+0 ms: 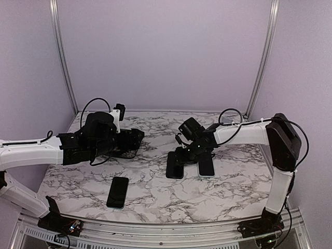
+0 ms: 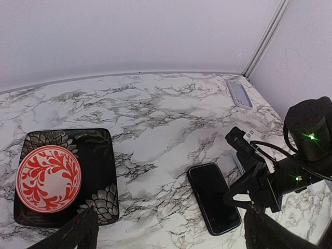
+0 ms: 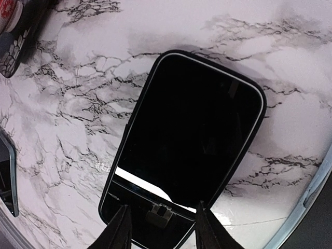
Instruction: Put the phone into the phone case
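The phone [image 1: 175,165] lies flat, screen up, on the worktop [image 1: 155,205], well to the right of the black tray [image 2: 106,171] — the reference for every position here. A dark surround frames the phone in the right wrist view. This is judged to be the phone case [image 3: 259,104], though full seating cannot be confirmed. A second dark slab [image 1: 206,165] lies just beside the phone, on the side away from the tray.

The right arm [image 1: 244,130] is the nearer. Its jaws stand partly open, gripping nothing, directly above one short end of the phone. The phone's long axis runs away from the fingertips [image 3: 122,228], and their gap is narrower than the phone's width. The left arm [image 1: 31,153] has its jaws fully open and empty — they hover at the tray.
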Motion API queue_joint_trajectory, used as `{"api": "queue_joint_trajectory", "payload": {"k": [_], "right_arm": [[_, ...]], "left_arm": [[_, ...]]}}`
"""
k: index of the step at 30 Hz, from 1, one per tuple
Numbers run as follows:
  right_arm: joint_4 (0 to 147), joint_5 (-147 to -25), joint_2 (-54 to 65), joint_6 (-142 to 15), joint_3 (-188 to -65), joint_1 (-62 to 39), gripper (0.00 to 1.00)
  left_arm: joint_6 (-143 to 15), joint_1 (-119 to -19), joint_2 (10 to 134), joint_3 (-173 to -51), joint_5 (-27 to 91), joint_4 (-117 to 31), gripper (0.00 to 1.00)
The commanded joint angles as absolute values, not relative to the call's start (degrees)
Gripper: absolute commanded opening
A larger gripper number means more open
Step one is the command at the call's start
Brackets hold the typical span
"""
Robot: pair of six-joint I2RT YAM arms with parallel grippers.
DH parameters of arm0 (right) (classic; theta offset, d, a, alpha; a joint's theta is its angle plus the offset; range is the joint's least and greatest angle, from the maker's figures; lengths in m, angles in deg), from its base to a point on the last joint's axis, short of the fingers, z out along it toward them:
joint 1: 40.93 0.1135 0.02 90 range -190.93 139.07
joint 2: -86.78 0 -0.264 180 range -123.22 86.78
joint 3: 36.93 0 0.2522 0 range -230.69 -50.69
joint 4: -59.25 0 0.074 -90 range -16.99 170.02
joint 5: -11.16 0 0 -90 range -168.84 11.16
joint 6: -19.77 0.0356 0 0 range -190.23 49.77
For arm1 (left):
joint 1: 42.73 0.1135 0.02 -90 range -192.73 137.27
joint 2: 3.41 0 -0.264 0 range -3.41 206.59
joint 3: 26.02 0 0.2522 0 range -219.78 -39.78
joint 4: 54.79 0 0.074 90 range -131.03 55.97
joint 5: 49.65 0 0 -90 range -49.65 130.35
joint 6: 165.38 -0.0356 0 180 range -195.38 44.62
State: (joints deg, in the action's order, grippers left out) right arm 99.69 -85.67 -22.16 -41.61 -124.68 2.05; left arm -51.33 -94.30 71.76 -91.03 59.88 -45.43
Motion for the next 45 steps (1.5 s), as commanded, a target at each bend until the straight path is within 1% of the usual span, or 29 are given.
{"api": "queue_joint_trajectory", "payload": {"k": [1,4,7,10,13,17,18,21,23,28,32,38,40,45], "right_arm": [[103.3,-80.97,-20.99,-41.13,-123.66,3.53,0.4],[103.09,-81.55,-22.03,-41.19,-123.64,3.9,0.4],[104.06,-77.3,-20.92,-41.29,-124.47,3.91,0.38],[106.06,-72.68,-18.66,-43.1,-127.13,2.31,0.41],[107.78,-69.1,-16.99,-45.77,-130.28,-2.56,0.42],[105.14,-61.71,-17.09,-49.27,-133.38,-13.76,0.5],[104.54,-60.86,-18.12,-50.1,-134.69,-16.34,0.53],[103.67,-62.54,-23.72,-51.58,-140.24,-23.79,0.56],[103.8,-62.81,-28.53,-52.43,-145.44,-27.1,0.6],[107.04,-64.69,-42.42,-52.66,-161.92,-31.94,0.6],[106.94,-64.38,-49.5,-52.89,-170.53,-32.87,0.57],[105.6,-68.63,-55.99,-52.4,-174.09,-32.9,0.51],[106.37,-68.44,-57.56,-52.45,-174.13,-32.88,0.44],[109.59,-68.57,-57.96,-54.13,-173.08,-32.69,0.16]], "left_arm": [[-51.82,-93.79,72.0,-91.01,59.51,-44.53,0.99],[-51.82,-93.66,72.31,-91.15,59.4,-44.62,0.99],[-52.11,-93.58,72.57,-91.37,59.24,-44.66,0.99],[-52.97,-93.32,72.74,-91.44,59.96,-44.66,0.99],[-54.11,-92.73,73.41,-91.86,60.8,-44.56,0.99],[-54.74,-91.23,74.79,-93.12,61.09,-44.44,0.99],[-54.99,-90.85,75.39,-93.44,61.15,-44.5,0.99],[-56.0,-89.68,76.97,-94.52,61.42,-44.6,0.99],[-56.5,-89.04,78.28,-95.43,61.4,-44.42,0.99],[-56.51,-87.74,81.86,-97.22,60.2,-43.9,0.99],[-55.99,-87.01,84.26,-98.31,58.83,-43.81,0.99],[-55.72,-86.44,86.62,-99.69,56.96,-43.54,0.99],[-55.61,-86.22,86.96,-99.89,56.71,-43.42,0.99],[-55.3,-85.89,87.07,-99.94,56.44,-43.4,0.99]]}}
